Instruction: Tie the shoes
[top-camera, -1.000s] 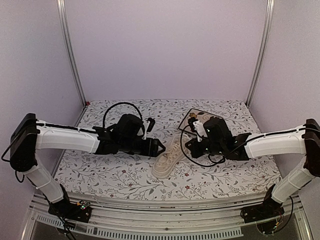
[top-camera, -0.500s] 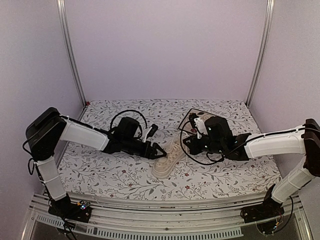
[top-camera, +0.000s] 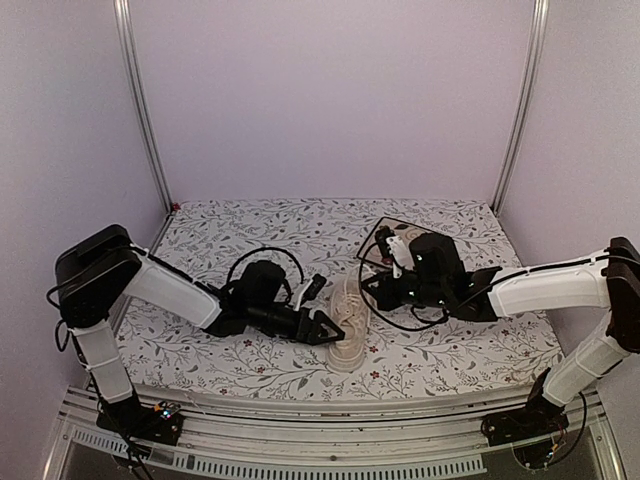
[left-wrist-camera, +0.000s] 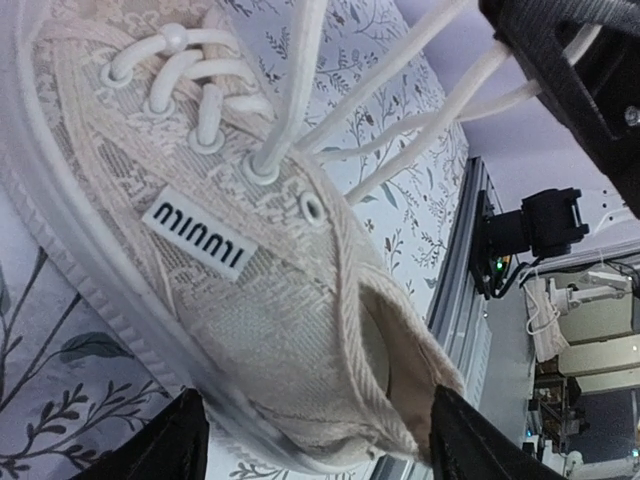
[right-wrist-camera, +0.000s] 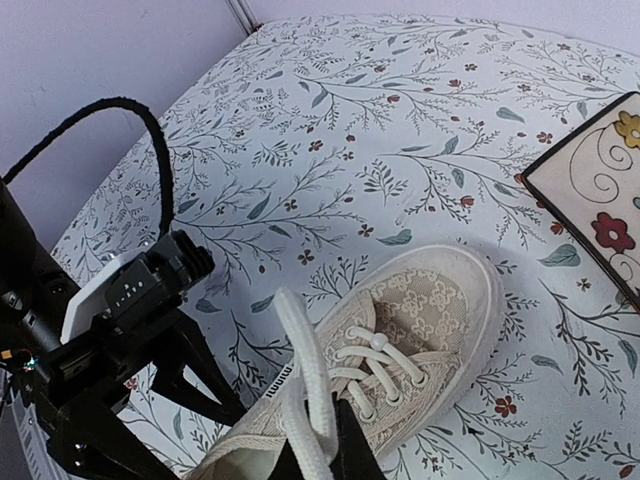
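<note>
Both arms reach inward: left gripper (top-camera: 331, 328) spread wide, right gripper (top-camera: 369, 286) clamped.

The sneaker (right-wrist-camera: 400, 345) is cream-white, its canvas worked in a lacy floral pattern; the laces (right-wrist-camera: 310, 400) are plain white; the sole (left-wrist-camera: 90, 270) is pale off-white; a white label (left-wrist-camera: 198, 232) on its side carries black letters; the desk (right-wrist-camera: 400, 130) has a white cover printed with grey-green leafy sprigs and small red blossoms; the tile (right-wrist-camera: 600, 200) is cream with a dark border, thin swirls, and red and yellow flowers; the left pincer (top-camera: 330, 330) and right pincer (right-wrist-camera: 315, 445) are black; the walls (top-camera: 330, 100) are pale lilac.
</note>
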